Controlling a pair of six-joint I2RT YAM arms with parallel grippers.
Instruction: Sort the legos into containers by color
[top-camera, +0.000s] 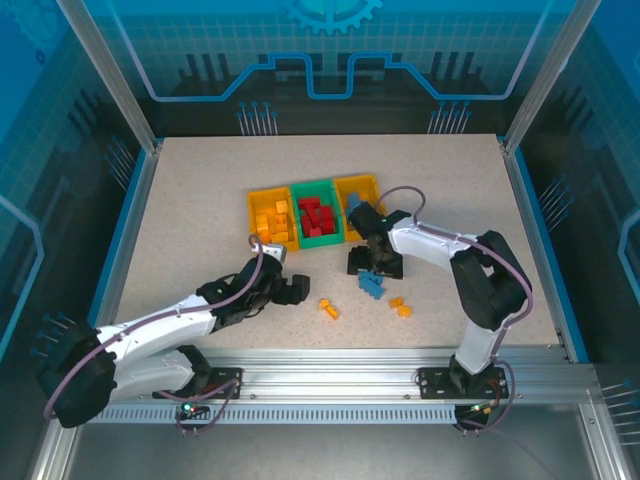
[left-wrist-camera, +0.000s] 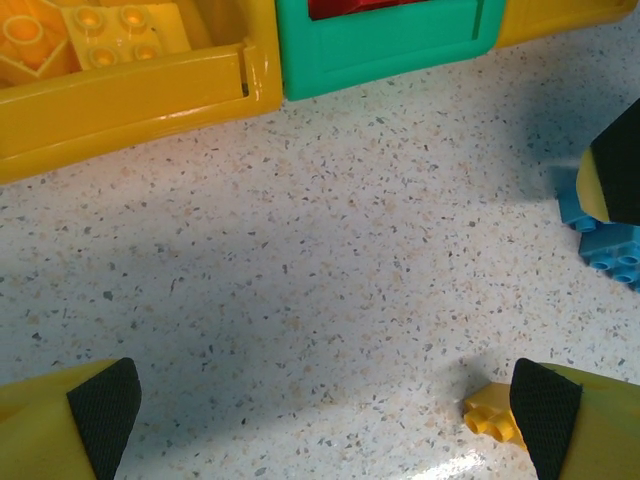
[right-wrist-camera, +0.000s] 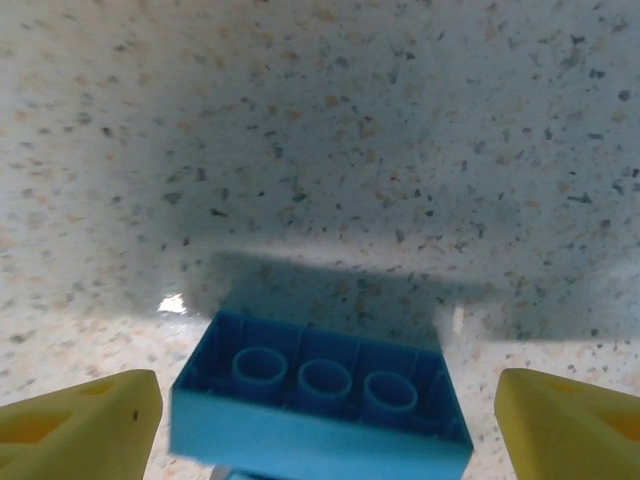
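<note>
Just before the bins (top-camera: 314, 185), on the worktop (top-camera: 200, 200), centre the right pincer (right-wrist-camera: 325, 425) (jaws wide, gripping nothing) on the upturned blue lego (right-wrist-camera: 320, 400) lying between them, then close squarely on the flat sides, low enough not to tip it. Leave the left pincer (left-wrist-camera: 320, 420), equally wide and empty, hovering clear beside an orange lego (left-wrist-camera: 490, 410). Count three bins, two yellow and one green, plus seemingly two loose blue legos (top-camera: 372, 285) and two small orange clumps (top-camera: 400, 306), too tiny to split.
</note>
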